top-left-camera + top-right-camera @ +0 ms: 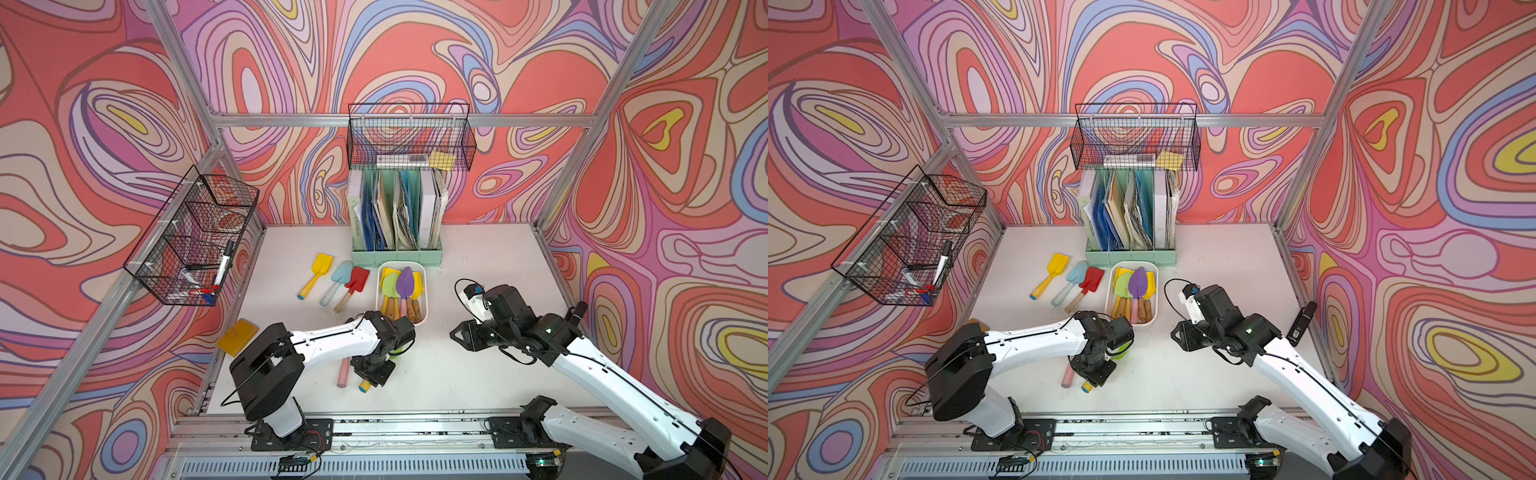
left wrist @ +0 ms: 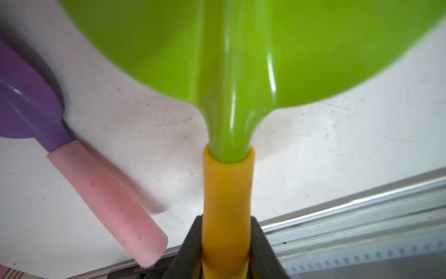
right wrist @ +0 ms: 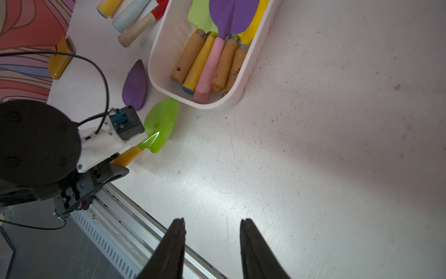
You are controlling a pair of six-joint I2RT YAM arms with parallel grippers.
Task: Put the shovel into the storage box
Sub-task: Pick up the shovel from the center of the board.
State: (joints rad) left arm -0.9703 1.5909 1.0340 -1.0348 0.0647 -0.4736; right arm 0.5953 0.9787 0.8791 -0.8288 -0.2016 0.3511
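My left gripper (image 2: 225,232) is shut on the yellow handle of a lime-green shovel (image 2: 241,60). The green shovel's blade (image 3: 160,125) sits low by the table, just short of the near end of the storage box (image 3: 253,60). The white storage box (image 1: 424,291) holds several shovels, a purple one (image 1: 405,282) on top. A purple shovel with a pink handle (image 2: 103,193) lies on the table beside the held one. In both top views the left gripper (image 1: 372,372) (image 1: 1094,372) points down at the table's front. My right gripper (image 3: 212,222) (image 1: 457,334) is open and empty over bare table, right of the box.
Yellow (image 1: 318,270), light-blue (image 1: 338,280) and red (image 1: 355,282) shovels lie left of the box. A mint-green file holder (image 1: 397,253) stands behind it under a black wire basket (image 1: 409,137). Another basket (image 1: 195,237) hangs on the left wall. An orange-yellow wallet (image 1: 237,343) lies at the left edge.
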